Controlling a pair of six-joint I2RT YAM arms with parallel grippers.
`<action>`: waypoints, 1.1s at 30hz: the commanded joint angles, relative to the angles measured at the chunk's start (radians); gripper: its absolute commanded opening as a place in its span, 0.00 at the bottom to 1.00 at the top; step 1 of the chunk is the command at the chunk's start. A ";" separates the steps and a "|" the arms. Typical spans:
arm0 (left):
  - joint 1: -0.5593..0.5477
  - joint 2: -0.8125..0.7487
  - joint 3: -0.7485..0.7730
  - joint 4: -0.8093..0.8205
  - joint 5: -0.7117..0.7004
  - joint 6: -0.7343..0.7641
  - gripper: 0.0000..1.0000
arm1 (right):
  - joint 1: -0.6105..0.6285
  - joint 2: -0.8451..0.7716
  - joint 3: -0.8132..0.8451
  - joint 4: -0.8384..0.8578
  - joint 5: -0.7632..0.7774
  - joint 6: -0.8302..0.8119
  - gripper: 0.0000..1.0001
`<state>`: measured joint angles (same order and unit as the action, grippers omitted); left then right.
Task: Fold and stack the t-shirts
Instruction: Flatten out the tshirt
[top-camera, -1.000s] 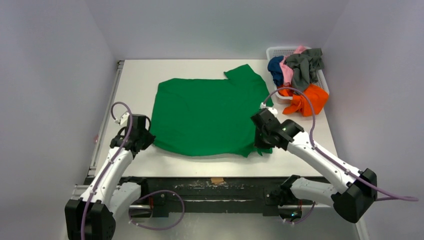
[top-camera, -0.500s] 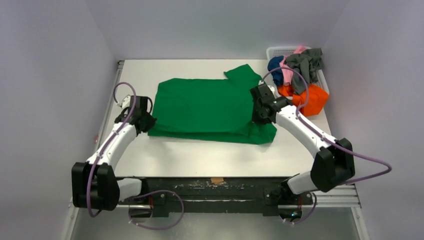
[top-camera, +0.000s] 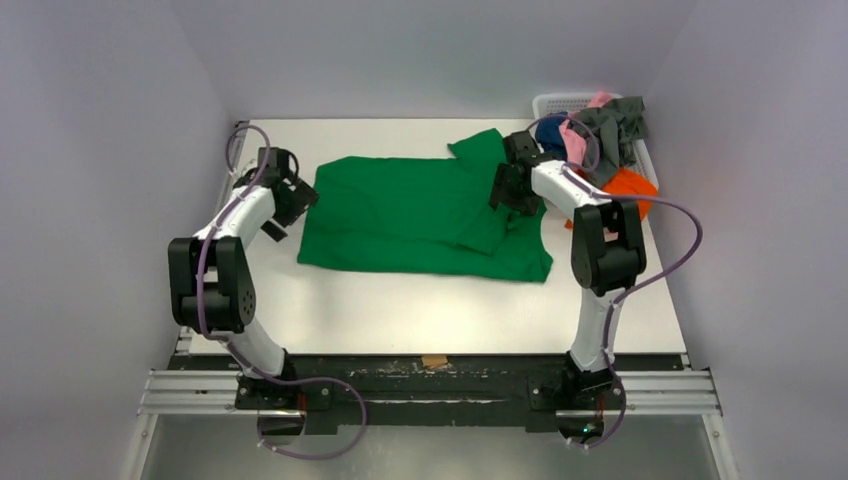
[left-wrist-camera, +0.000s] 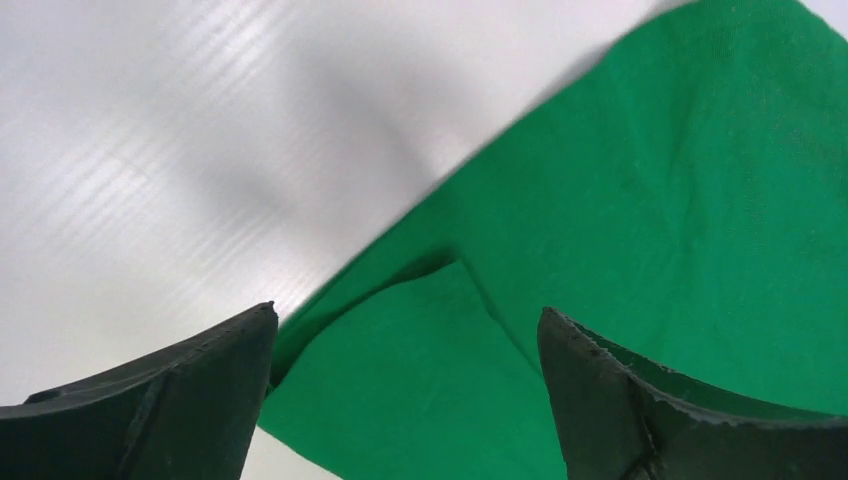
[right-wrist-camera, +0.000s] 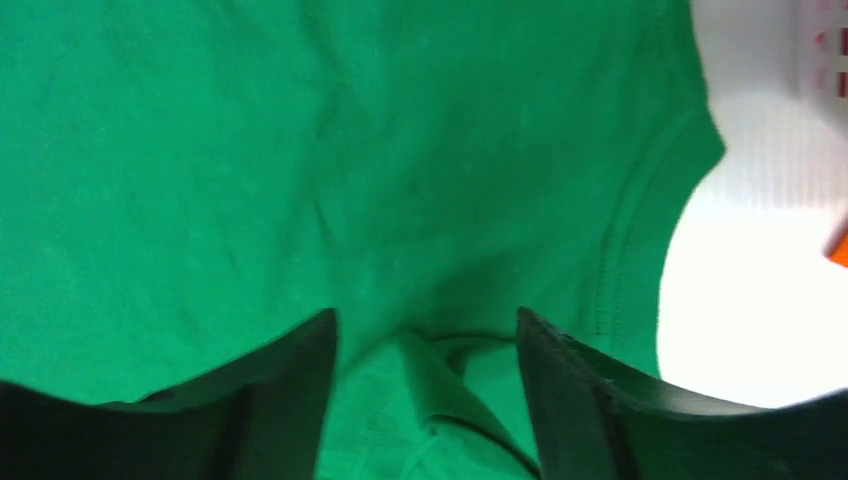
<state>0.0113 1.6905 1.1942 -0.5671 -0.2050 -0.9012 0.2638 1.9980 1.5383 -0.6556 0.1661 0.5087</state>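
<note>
The bright green t-shirt (top-camera: 420, 215) lies on the white table (top-camera: 400, 305), its near side doubled back over the middle; one sleeve (top-camera: 482, 148) sticks out at the back. My left gripper (top-camera: 297, 195) hovers at the shirt's left edge, open, with the folded corner (left-wrist-camera: 400, 380) lying loose under it. At the shirt's right side my right gripper (top-camera: 503, 192) is open, with a small ridge of green cloth (right-wrist-camera: 450, 370) between its fingers, untouched by them. Navy (top-camera: 549, 135), pink (top-camera: 573, 140), grey (top-camera: 612, 125) and orange (top-camera: 632, 185) t-shirts are heaped at the back right.
A white lattice basket (top-camera: 560, 102) holds the heap of shirts at the table's far right corner, with the orange one spilling over its near side. Bare table runs between the green shirt and the front rail (top-camera: 430, 378).
Both arms carried the green shirt's near edge away from me and laid it over the middle. Both grippers then opened and let the cloth go.
</note>
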 joint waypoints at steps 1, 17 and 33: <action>0.022 -0.100 0.010 -0.039 0.046 0.046 1.00 | -0.002 -0.146 -0.025 0.058 0.027 -0.022 0.68; -0.126 -0.100 -0.205 0.146 0.372 0.181 1.00 | 0.116 -0.223 -0.434 0.394 -0.239 -0.033 0.79; -0.122 -0.097 -0.170 0.082 0.266 0.200 1.00 | 0.128 0.028 -0.052 0.539 -0.249 0.055 0.77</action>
<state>-0.1181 1.6234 0.9890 -0.4625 0.1173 -0.7280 0.3862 1.9930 1.3487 -0.2115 -0.0719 0.5285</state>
